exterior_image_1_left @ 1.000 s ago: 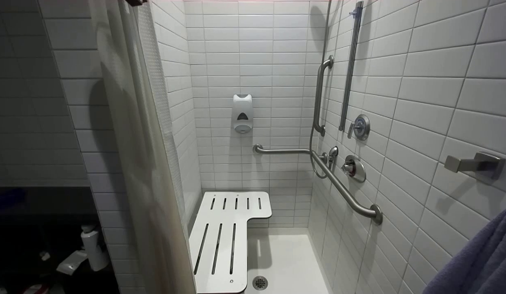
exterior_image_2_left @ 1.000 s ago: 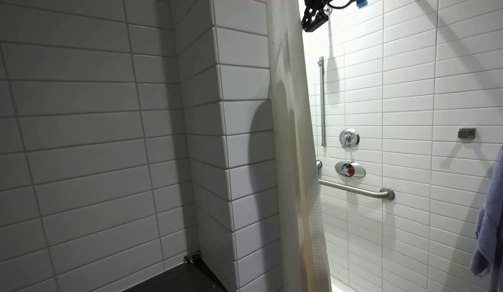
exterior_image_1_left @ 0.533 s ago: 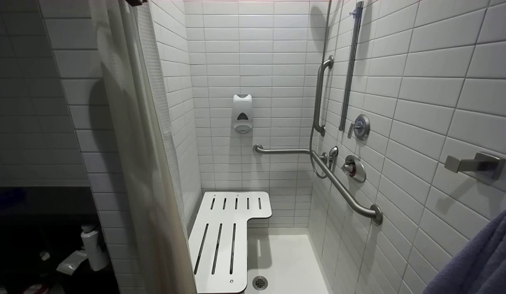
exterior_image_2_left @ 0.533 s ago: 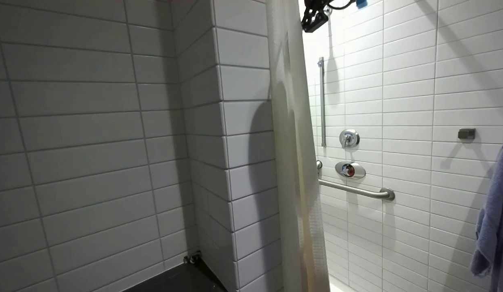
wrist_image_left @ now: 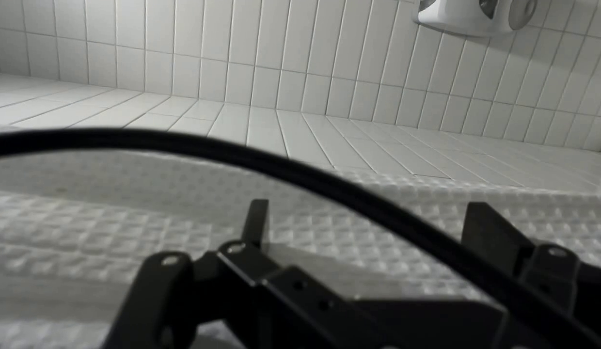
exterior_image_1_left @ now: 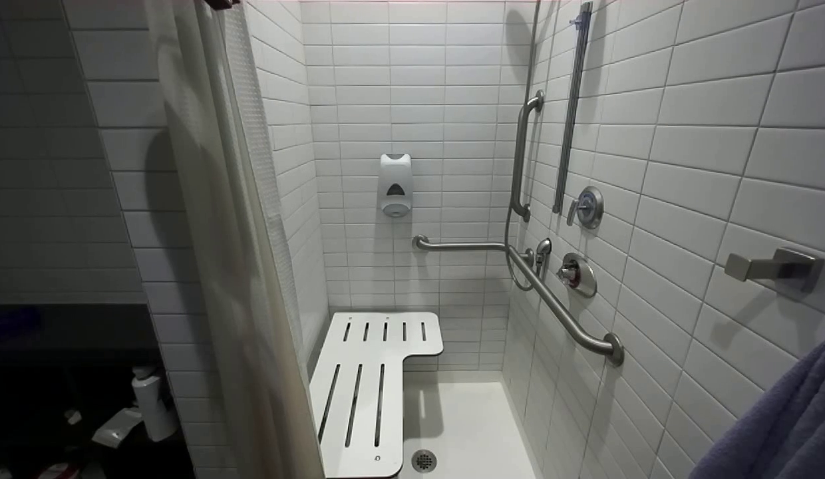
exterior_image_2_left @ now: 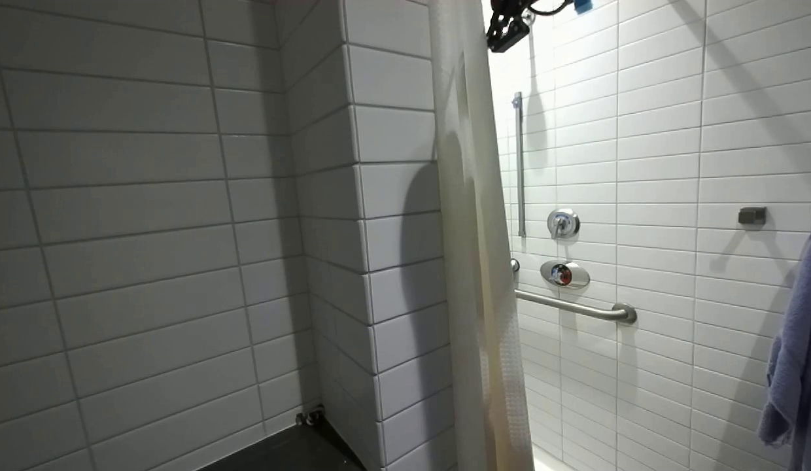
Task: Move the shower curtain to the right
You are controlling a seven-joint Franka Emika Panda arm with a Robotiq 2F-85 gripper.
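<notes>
The shower curtain (exterior_image_1_left: 236, 266) is a tall off-white sheet with vertical folds. It hangs bunched at the left side of the shower opening and also shows in an exterior view (exterior_image_2_left: 474, 229). My gripper (exterior_image_2_left: 508, 33) is at the top edge there, beside the curtain's right edge. In an exterior view only a dark bit of it shows at the top. In the wrist view my gripper (wrist_image_left: 368, 206) has its fingers wide apart, with the curtain's waffle-textured cloth (wrist_image_left: 111, 218) spread behind and between them. I cannot tell whether the fingers touch it.
A white slatted seat (exterior_image_1_left: 366, 386) stands inside the shower. Grab bars (exterior_image_1_left: 565, 313) and valves run along the right tiled wall. A soap dispenser (exterior_image_1_left: 395, 186) is on the back wall. A purple towel (exterior_image_1_left: 785, 412) hangs at right. A black cable (wrist_image_left: 305, 174) crosses the wrist view.
The curtain's lower edge sways slightly. The gripper has not visibly moved.
</notes>
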